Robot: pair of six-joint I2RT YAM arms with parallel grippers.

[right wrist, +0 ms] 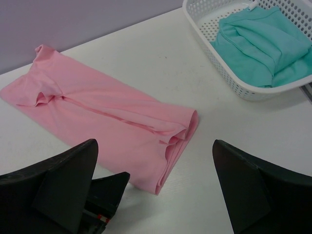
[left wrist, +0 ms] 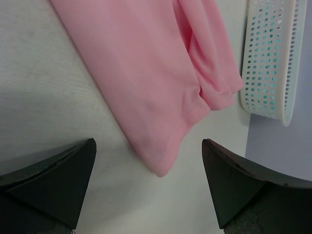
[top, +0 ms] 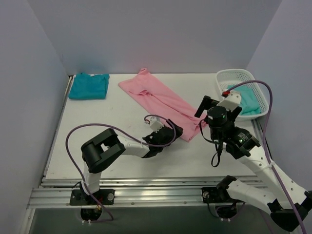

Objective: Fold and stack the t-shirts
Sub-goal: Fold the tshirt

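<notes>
A light pink t-shirt (top: 161, 100), folded into a long strip, lies diagonally across the middle of the table. Its near corner (left wrist: 163, 168) sits between the fingers of my left gripper (top: 170, 132) without touching either; that gripper is open and low over the table. My right gripper (top: 220, 108) is open and empty, above the strip's near right end (right wrist: 187, 126). A deep teal t-shirt (top: 88, 86) lies folded at the back left. A mint-teal t-shirt (right wrist: 258, 44) lies crumpled in the basket.
A white mesh basket (top: 234, 75) stands at the back right corner, close to my right arm. Lilac walls close in the table on three sides. A metal rail (top: 146, 187) runs along the near edge. Purple cables (top: 73, 141) loop off both arms.
</notes>
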